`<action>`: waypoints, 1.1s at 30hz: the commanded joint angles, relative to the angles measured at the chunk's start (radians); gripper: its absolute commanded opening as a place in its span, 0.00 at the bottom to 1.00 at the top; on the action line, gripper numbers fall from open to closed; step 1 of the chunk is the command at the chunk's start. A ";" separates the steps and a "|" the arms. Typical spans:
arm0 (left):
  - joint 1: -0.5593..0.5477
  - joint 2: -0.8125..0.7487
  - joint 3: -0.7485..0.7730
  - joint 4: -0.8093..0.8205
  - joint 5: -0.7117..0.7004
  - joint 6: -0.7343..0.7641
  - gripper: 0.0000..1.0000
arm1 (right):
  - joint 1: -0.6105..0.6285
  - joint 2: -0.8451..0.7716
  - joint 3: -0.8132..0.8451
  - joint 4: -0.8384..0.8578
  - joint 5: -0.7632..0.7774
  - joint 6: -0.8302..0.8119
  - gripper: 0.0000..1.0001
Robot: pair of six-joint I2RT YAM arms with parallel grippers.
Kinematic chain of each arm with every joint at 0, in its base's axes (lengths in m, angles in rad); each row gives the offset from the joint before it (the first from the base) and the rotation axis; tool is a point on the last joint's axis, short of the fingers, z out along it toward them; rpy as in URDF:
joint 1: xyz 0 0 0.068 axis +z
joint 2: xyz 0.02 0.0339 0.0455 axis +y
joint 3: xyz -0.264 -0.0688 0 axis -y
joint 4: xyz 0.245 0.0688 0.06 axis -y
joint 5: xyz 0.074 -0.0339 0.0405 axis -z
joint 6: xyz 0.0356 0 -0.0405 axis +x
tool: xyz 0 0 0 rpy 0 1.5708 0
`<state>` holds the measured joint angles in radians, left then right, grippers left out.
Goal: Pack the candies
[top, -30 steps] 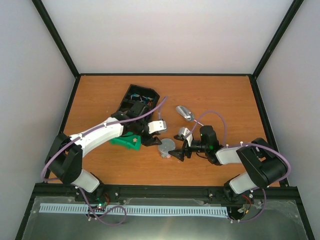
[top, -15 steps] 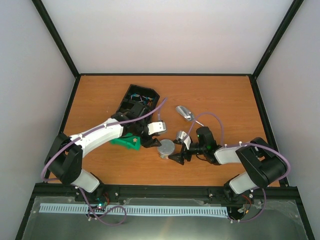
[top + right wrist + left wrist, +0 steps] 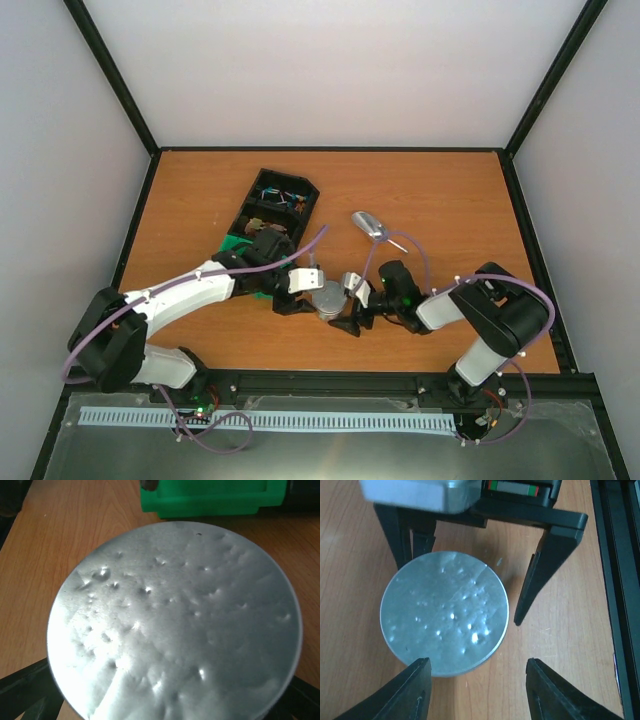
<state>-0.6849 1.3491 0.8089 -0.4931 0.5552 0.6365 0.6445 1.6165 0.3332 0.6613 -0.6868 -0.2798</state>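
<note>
My left pincer (image 3: 477, 667) hangs spread open just left of the round silver lid (image 3: 445, 612), gripping nothing. My right pincer (image 3: 165, 700) faces that lid from the right, fingers apart and not clamped. The candies I can pick out in the black tray. The black tray (image 3: 305, 183) lies farther left, and the green block (image 3: 210, 497) sits near the lid.
</note>
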 commanded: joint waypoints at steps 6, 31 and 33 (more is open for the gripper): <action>-0.061 0.022 0.014 0.090 -0.034 0.096 0.54 | 0.069 0.067 0.027 0.078 0.076 -0.086 1.00; -0.185 0.046 -0.055 0.182 -0.243 0.163 0.51 | 0.069 0.142 0.060 0.087 0.051 -0.045 0.79; -0.187 0.025 -0.033 0.112 -0.277 0.142 0.51 | 0.069 0.135 0.058 0.082 0.062 -0.040 0.77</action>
<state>-0.8593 1.3884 0.7528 -0.3382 0.3325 0.8040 0.7033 1.7447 0.3809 0.7380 -0.6411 -0.3283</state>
